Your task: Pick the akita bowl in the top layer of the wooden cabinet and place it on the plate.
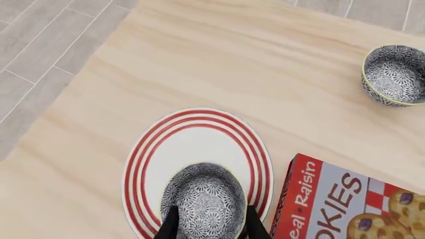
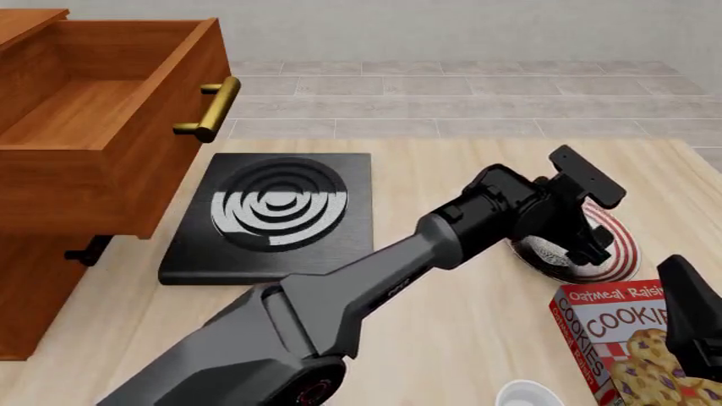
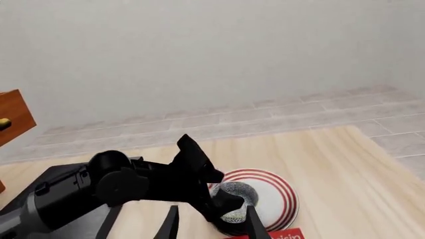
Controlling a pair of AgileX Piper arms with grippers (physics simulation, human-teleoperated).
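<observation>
The akita bowl (image 1: 202, 199), patterned dark blue-black, rests on the plate (image 1: 192, 137), off its centre. The plate is white with red rings. My left gripper (image 1: 211, 209) is open, one finger inside the bowl, the other outside its rim. In the front view the left arm reaches right across the table and its gripper (image 2: 564, 249) covers most of the bowl over the plate (image 2: 615, 241). The top layer (image 2: 101, 110) of the wooden cabinet (image 2: 34, 296) is pulled out, with nothing showing inside. My right gripper (image 3: 211, 208) is open with nothing between its fingers, looking at the bowl (image 3: 234, 194).
A second patterned bowl (image 1: 395, 74) stands further off on the table. A red cookie box (image 2: 615, 338) lies close beside the plate, with the right arm (image 2: 691, 326) over it. A black stove (image 2: 276, 211) sits by the cabinet. A plain white round object (image 2: 525, 393) is at the near edge.
</observation>
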